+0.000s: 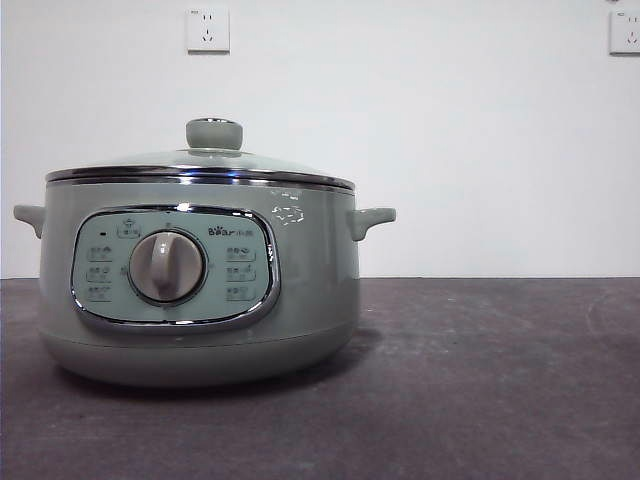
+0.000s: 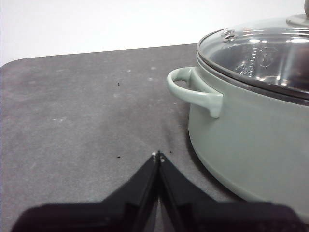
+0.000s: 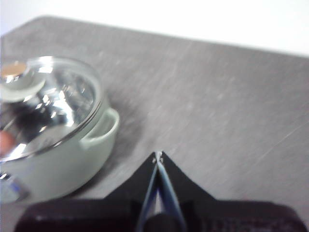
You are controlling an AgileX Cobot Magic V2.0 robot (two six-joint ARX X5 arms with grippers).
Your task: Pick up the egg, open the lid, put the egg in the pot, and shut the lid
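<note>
The pale green pot stands on the table left of centre, its dial facing the front view. The glass lid with its green knob sits closed on it. My left gripper is shut and empty, low over the table beside one pot handle. My right gripper is shut and empty, above the table beside the other handle. The egg shows only as a blurred reddish patch through the lid. Neither gripper shows in the front view.
The dark grey table stretches to the right of the pot. A white wall with two sockets stands behind it. The table's rounded far corner shows in the left wrist view.
</note>
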